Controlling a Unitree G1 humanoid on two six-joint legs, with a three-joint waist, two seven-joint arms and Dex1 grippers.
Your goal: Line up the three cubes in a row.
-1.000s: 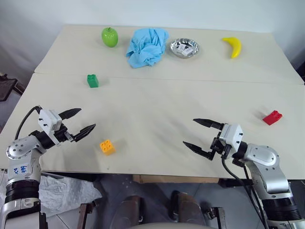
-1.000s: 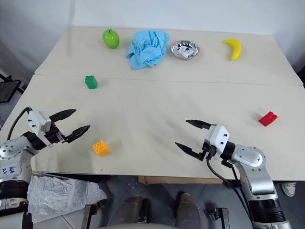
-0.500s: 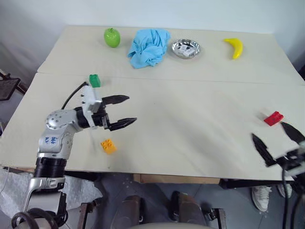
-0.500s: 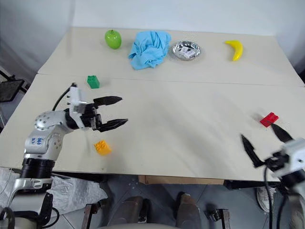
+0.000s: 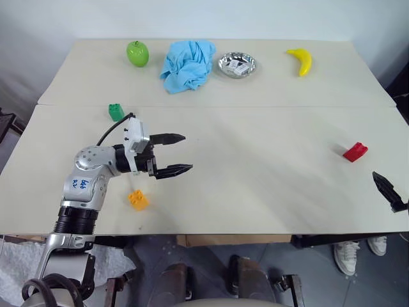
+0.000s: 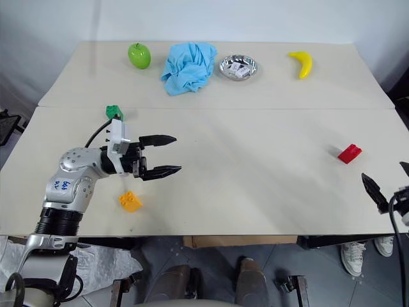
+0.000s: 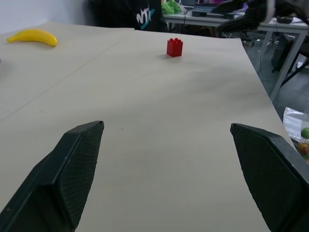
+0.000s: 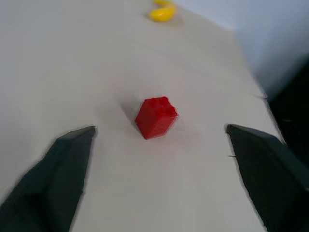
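Observation:
The red cube [image 5: 354,151] lies near the table's right edge. My right gripper [image 6: 383,171] hangs just in front of it at the table's right front corner, open and empty; the right wrist view has the red cube [image 8: 155,117] a little beyond the spread fingers. The green cube [image 5: 115,112] sits at mid-left, behind my left arm. The yellow-orange cube [image 5: 137,199] rests near the front edge, under that arm. My left gripper [image 5: 187,152] is open and empty above the table, pointing right toward the far red cube [image 7: 175,47].
Along the back of the table [image 5: 255,192] stand a green apple [image 5: 137,53], a crumpled blue cloth [image 5: 186,62], a small metal bowl [image 5: 237,64] and a banana [image 5: 301,60]. A seam runs across the table behind the cubes.
My left arm has swung rightward in over the table, past the yellow-orange cube. My right arm has swung out to the right, to the table's corner by the red cube. The view shifted slightly.

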